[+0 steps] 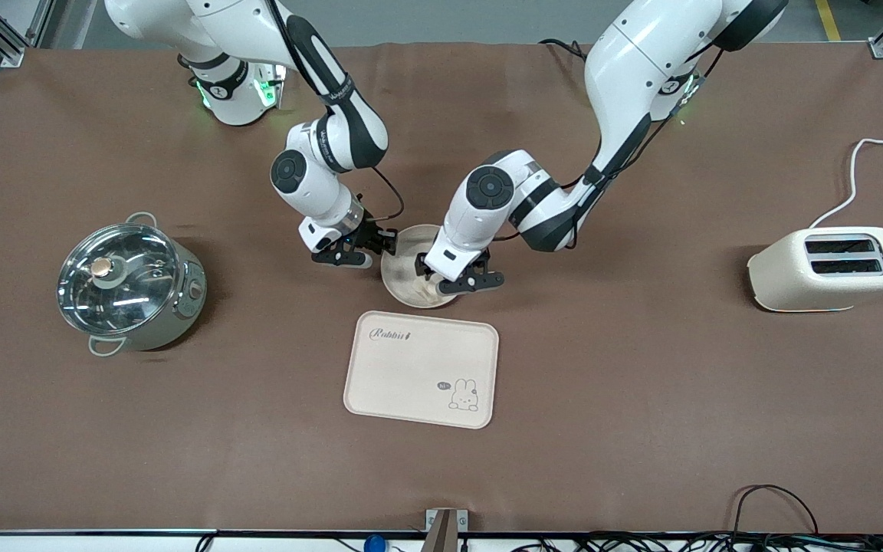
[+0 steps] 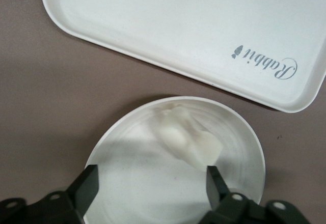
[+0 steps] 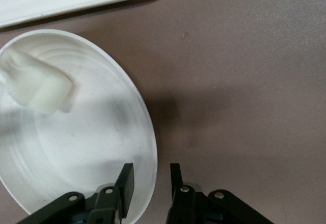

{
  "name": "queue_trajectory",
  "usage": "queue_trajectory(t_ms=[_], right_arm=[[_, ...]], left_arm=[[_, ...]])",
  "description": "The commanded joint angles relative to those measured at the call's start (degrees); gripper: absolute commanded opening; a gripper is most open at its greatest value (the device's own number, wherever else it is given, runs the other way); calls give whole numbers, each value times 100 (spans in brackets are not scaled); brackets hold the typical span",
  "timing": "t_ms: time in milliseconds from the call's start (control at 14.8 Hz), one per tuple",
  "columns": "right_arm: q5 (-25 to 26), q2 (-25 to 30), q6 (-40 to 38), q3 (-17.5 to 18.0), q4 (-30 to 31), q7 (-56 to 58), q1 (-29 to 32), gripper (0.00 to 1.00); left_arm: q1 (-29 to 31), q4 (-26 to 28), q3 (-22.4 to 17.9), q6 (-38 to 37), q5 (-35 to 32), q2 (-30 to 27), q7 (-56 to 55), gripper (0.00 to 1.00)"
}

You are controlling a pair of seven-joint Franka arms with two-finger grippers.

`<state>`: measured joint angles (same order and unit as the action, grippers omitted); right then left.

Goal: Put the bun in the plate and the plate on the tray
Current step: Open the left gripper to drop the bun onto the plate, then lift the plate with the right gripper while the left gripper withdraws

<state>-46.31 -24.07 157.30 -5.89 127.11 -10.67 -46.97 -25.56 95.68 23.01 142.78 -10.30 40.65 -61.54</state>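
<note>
The round cream-white plate (image 1: 403, 261) sits on the brown table, just farther from the front camera than the cream "Rabbit" tray (image 1: 411, 376). The pale bun (image 2: 191, 140) lies in the plate, toward the tray side; it also shows in the right wrist view (image 3: 38, 84). My left gripper (image 1: 463, 282) hangs open and empty just over the plate (image 2: 142, 193), and hides the bun in the front view. My right gripper (image 1: 384, 245) is open, its fingers straddling the plate's rim (image 3: 147, 132) at the right arm's side, one inside and one outside, not closed on it. The tray (image 2: 178, 25) is bare.
A steel pot with a glass lid (image 1: 129, 280) stands toward the right arm's end of the table. A cream toaster (image 1: 828, 268) with a white cable stands toward the left arm's end.
</note>
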Motion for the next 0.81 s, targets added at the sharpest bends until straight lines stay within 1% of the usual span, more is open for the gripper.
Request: queue_trajectory(t_ms=[0,67,270,337,405,472,607,742], right_arm=[[-185,-98,55,0,-89,4,12,35],[-185,-116,81,0,-107,4,12,31],[-185,-239,362,9,-142,-49,-14,22],[-185,-239,371,9,-142,-49,-31,16],[-185,-239,371,9,-142,-49,-32,6],[-185,-239,371,9,-142,-75,-40,1],[-194,-239,371,9,-142,-93,-40,0],[-202,-230,354,9,-142,-93,29,0]], left_arm=[[76,-23,-33,-267,-226,-162,1,100],[303,-40,-33,-582,-253,-372,254,100],[1041,-23,11,-1487,-253,-1136,1552,100],[1296,-31,20,-1777,-244,-1365,2018,100],[1551,-40,28,-2015,-209,-1576,2432,100],[1849,-49,37,-2209,-191,-1752,2880,100],[2465,-215,64,-2639,-156,-1981,3742,100],[2791,-339,55,-3087,176,-2253,4105,100]])
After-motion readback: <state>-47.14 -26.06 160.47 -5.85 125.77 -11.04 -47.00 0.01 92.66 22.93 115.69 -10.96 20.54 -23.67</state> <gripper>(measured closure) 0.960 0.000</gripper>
